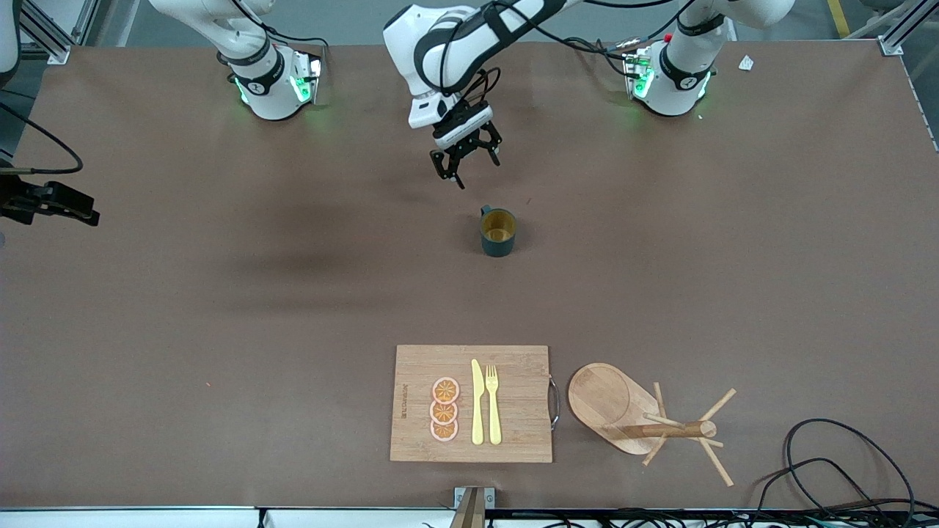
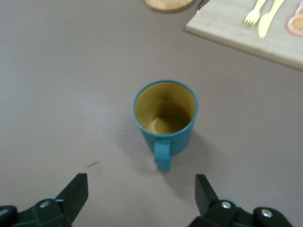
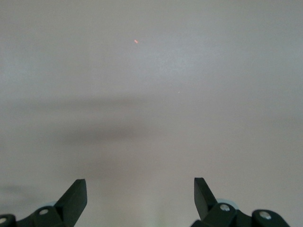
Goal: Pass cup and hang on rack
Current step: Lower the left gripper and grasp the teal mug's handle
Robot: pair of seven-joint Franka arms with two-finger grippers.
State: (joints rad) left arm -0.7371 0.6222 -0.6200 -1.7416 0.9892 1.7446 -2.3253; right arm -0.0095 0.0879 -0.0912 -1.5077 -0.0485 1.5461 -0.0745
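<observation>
Right now my left tool (image 1: 469,158) hangs in the air over the brown surface (image 1: 220,293), close to the cup (image 1: 498,232) but not touching it. Its two black fingers (image 2: 75,194) are wide apart and hold nothing. In my left wrist view the cup (image 2: 164,118) sits between the two finger tips, a bit ahead of them.

The cup stands upright near the middle of the surface. It is dark teal-green outside and yellow inside. Its small handle (image 2: 163,156) points toward my left tool.

My right tool (image 3: 140,198) also has its fingers wide apart, with nothing in them. My right arm is moving, and that tool looks down on a bare part of the surface toward the right arm's end.

Nearer to the front camera than the cup lies a bamboo cutting board (image 1: 513,396). It has a small dark mark burned in near one edge, with letters too small for me to read. On the board lie three orange slices (image 1: 444,409), a yellow knife (image 1: 477,402) and a yellow fork (image 1: 493,403), side by side.

Just beside the board, toward the left arm's end, is the rack (image 1: 631,418). It is light wood, with an oval base, a post and thin pegs.
</observation>
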